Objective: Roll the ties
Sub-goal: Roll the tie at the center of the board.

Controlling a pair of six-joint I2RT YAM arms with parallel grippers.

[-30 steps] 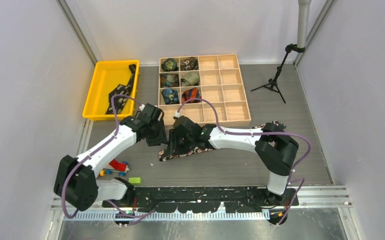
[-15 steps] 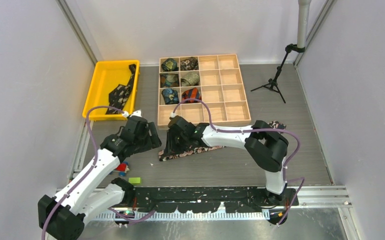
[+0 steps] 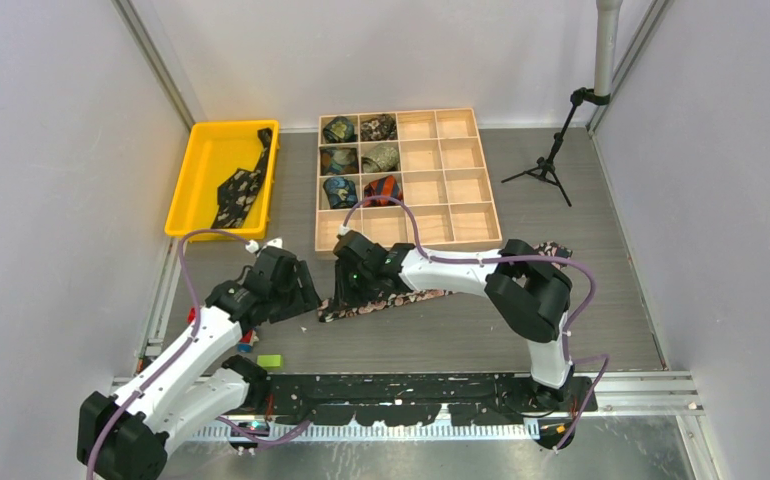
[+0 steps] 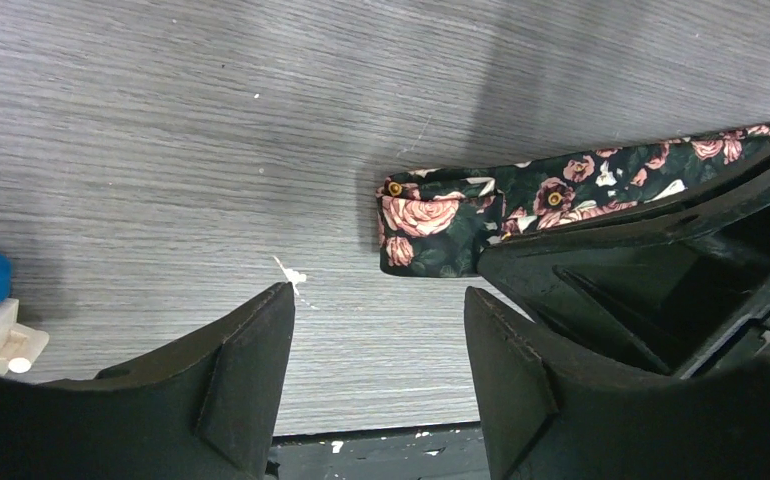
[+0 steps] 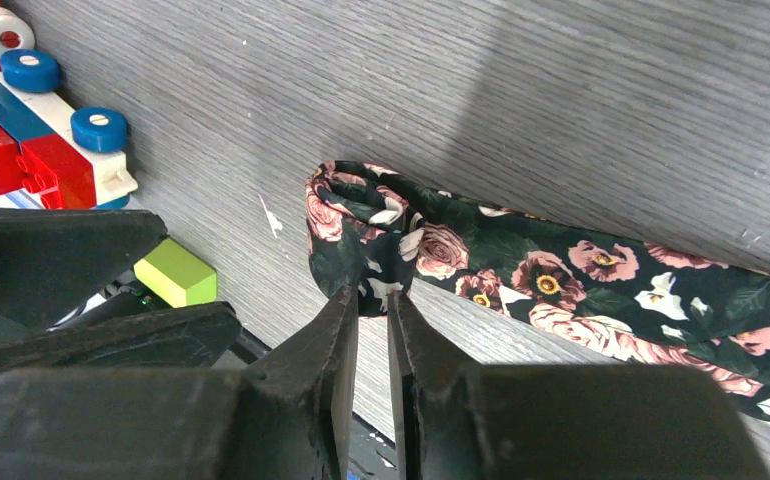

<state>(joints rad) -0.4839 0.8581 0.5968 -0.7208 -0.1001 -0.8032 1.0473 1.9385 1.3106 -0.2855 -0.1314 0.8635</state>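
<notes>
Recommend pinching tie [image 5: 561, 275] fold squarely with narrow right end effector [image 5: 372, 305], grip unconfirmed, keeping wide, empty left end effector [image 4: 379, 300] at nine o'clock.

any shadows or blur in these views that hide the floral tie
Top external: even light, sharp, faint shadows. Left wrist: a shadow band darkens the table above the floral tie, print crisp; left gripper is dark, little detail. Right wrist: tie sharp and well lit; right gripper nearly featureless black.
</notes>
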